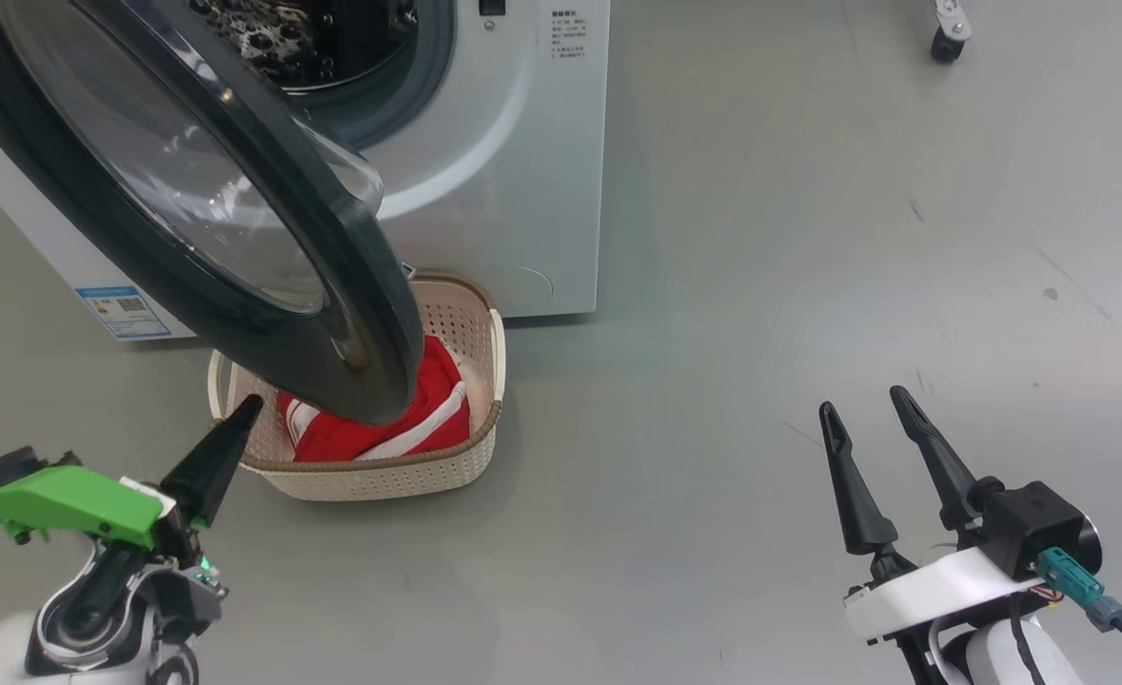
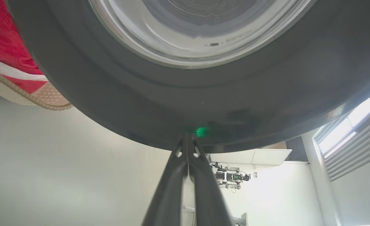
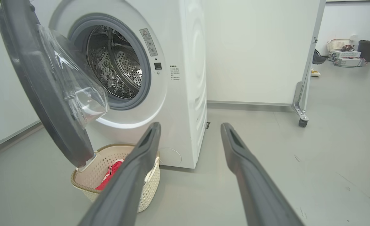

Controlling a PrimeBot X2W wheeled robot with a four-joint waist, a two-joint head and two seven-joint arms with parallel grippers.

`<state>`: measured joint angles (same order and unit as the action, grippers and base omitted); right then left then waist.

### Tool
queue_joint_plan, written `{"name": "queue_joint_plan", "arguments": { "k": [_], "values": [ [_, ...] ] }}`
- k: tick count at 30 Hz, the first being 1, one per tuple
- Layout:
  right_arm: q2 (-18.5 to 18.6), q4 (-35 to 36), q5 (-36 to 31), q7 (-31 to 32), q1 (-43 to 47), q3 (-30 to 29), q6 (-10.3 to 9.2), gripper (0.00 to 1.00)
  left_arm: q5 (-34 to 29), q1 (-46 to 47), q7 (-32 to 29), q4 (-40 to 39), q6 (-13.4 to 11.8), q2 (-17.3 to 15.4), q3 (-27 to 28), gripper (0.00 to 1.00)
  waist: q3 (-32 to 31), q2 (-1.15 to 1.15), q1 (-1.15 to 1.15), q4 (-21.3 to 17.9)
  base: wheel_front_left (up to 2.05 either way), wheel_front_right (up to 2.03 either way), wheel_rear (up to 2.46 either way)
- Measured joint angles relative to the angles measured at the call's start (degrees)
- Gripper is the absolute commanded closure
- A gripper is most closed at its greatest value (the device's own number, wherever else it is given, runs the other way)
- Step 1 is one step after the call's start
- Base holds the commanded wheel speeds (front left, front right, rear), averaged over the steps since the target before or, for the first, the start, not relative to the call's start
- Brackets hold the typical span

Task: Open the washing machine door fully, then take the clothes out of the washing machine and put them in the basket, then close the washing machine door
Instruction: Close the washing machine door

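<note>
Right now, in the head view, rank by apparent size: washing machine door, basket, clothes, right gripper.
washing machine door
basket
clothes and right gripper: alike; the gripper is nearer, so unranked.

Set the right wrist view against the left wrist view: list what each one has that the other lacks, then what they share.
Right wrist view: the washing machine with its steel drum, a wheeled partition, and the open right end effector. Left wrist view: the shut left end effector pointing at the washing machine door, and window blinds. Shared: that door, the basket, and the clothes in it.
</note>
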<state>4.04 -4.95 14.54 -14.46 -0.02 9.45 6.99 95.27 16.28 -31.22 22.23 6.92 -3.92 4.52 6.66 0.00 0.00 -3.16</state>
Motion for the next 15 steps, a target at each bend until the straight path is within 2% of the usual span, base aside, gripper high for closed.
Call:
{"name": "queue_joint_plan", "arguments": {
  "k": [4, 9, 15],
  "values": [
    [0.0, 0.4, 0.0, 0.0, 1.2, -0.5, 0.0, 0.0, -6.8, -3.0, 4.1, -4.6, 0.0, -2.0, -0.1, 1.0, -1.9, 0.0, 0.0, 0.5, 0.0, 0.0, 0.0],
    [0.0, 1.2, 0.0, 0.0, 2.5, -1.1, 0.0, 0.0, -13.0, -4.4, 9.4, -12.4, 0.0, -2.9, -0.1, 1.0, -3.3, 0.0, 0.0, 1.4, 0.0, 0.0, 0.0],
    [0.1, 2.1, 0.0, 0.0, 2.8, -1.0, 0.0, 0.0, -25.0, -9.3, 16.4, -20.3, 0.0, -6.4, -4.5, 1.0, -3.8, 0.0, 0.0, 1.9, 0.0, 0.0, 0.0]
  ]
}}
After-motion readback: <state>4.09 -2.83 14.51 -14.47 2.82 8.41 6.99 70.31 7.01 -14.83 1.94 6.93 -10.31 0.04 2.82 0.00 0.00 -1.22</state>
